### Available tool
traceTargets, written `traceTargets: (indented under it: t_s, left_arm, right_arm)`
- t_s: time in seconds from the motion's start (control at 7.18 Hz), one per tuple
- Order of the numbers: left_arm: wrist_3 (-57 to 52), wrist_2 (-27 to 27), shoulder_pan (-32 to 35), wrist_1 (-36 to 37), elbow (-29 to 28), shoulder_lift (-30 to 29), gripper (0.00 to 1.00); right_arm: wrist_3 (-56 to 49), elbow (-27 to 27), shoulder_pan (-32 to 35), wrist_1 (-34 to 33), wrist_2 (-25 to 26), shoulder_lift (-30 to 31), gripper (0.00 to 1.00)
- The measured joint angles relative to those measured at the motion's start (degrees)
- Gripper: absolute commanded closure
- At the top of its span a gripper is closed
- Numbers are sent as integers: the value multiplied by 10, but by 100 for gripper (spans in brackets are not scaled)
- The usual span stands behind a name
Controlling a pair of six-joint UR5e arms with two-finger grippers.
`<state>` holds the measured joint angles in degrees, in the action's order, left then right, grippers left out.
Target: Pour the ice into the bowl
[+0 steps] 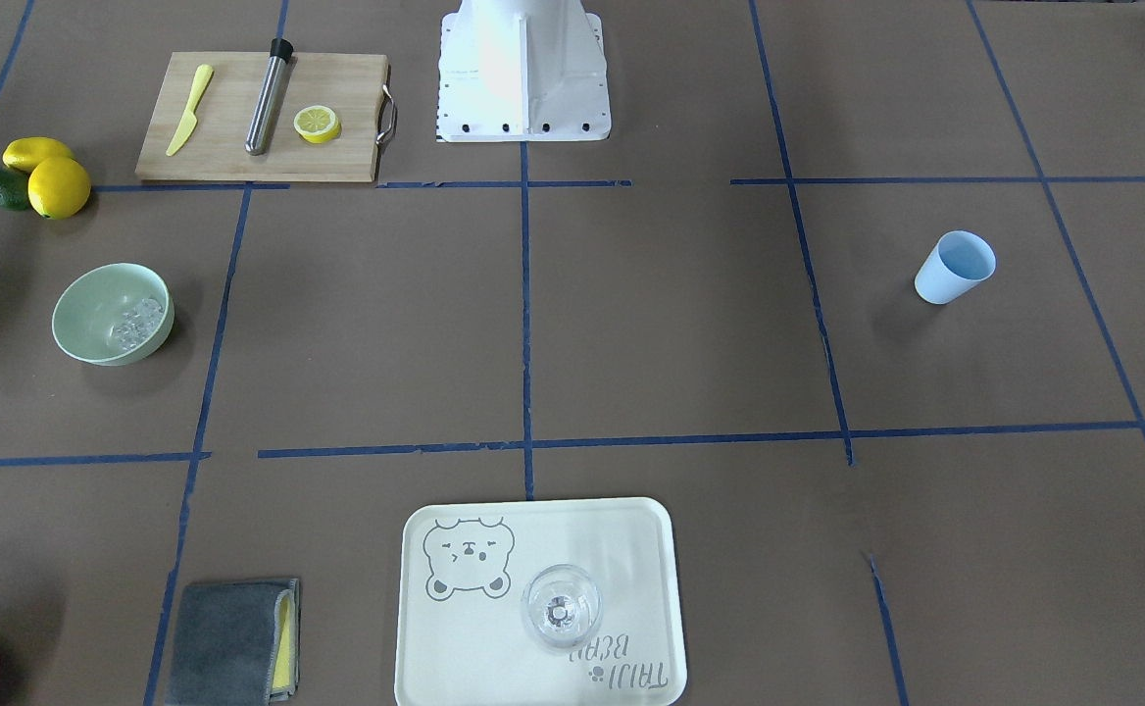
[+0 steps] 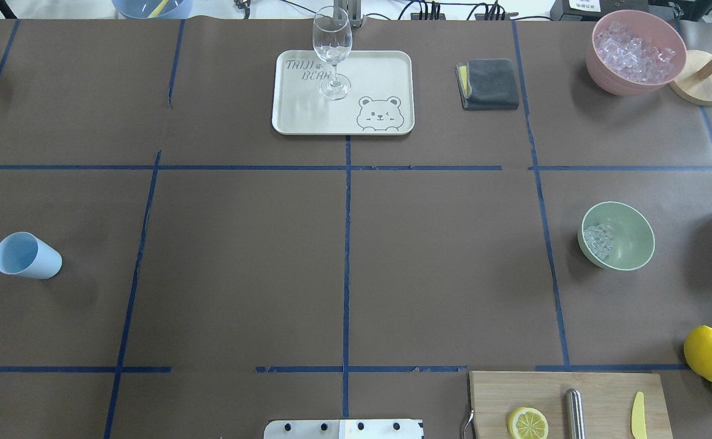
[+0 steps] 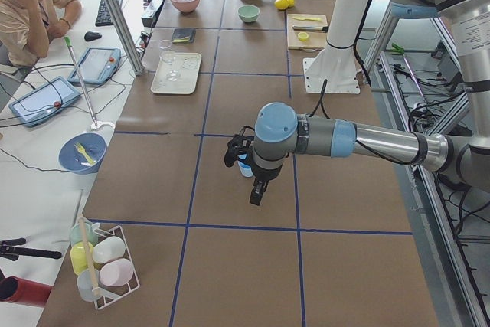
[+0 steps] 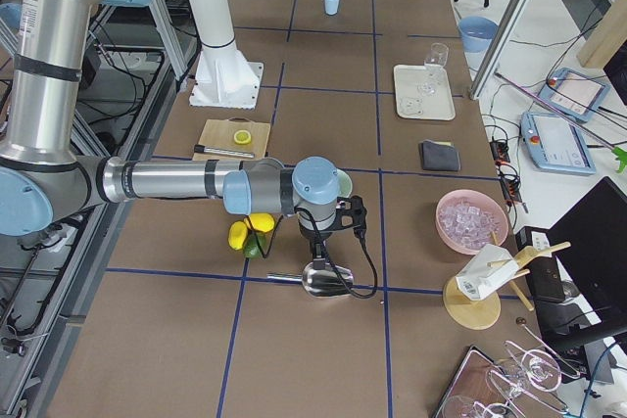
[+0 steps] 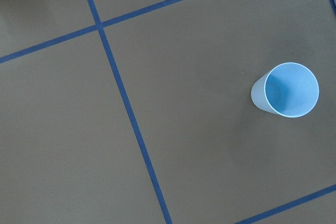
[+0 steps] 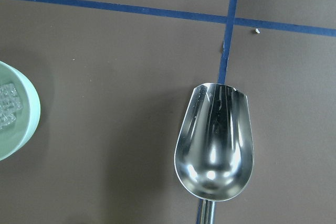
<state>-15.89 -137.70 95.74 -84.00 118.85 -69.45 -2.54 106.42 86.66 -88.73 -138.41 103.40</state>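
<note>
The robot's left gripper (image 3: 257, 193) hangs over the table (image 2: 441, 274) just beside an upright light blue cup (image 2: 27, 256), seen only from the side camera at the table's end. Whether its fingers are spread or closed cannot be told from there. Its wrist camera looks straight down at the cup's open mouth. The right gripper (image 4: 318, 240) hangs low above a shiny metal scoop (image 6: 215, 145) that lies on the brown paper next to a blue tape line. Its fingers also show only in the side view, so their spacing cannot be judged, but they are not touching the scoop. The pale green bowl (image 2: 636, 231) stands upright on the robot's right half of the table, near the scoop but apart from it, roughly between the pink tub (image 2: 606, 79) of ice cubes at the far edge and the lemons (image 2: 706, 352) beside the cutting board (image 2: 600, 390) at the near edge. A small heap of clear ice (image 2: 598, 238) rests inside the bowl, against one side of its floor.
</note>
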Motion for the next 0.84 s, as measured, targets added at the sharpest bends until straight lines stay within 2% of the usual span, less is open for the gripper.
traceTargets:
  t_s: [0.28,0.84]
  left_arm:
    - [-4,0,34,7,-12,2,0]
    - [-9,14,34,-10,-15,4,0]
  right_arm:
    - [1,1,-14,1,-2,-2,0]
    - [9,-7,-28,2,7,-25,0]
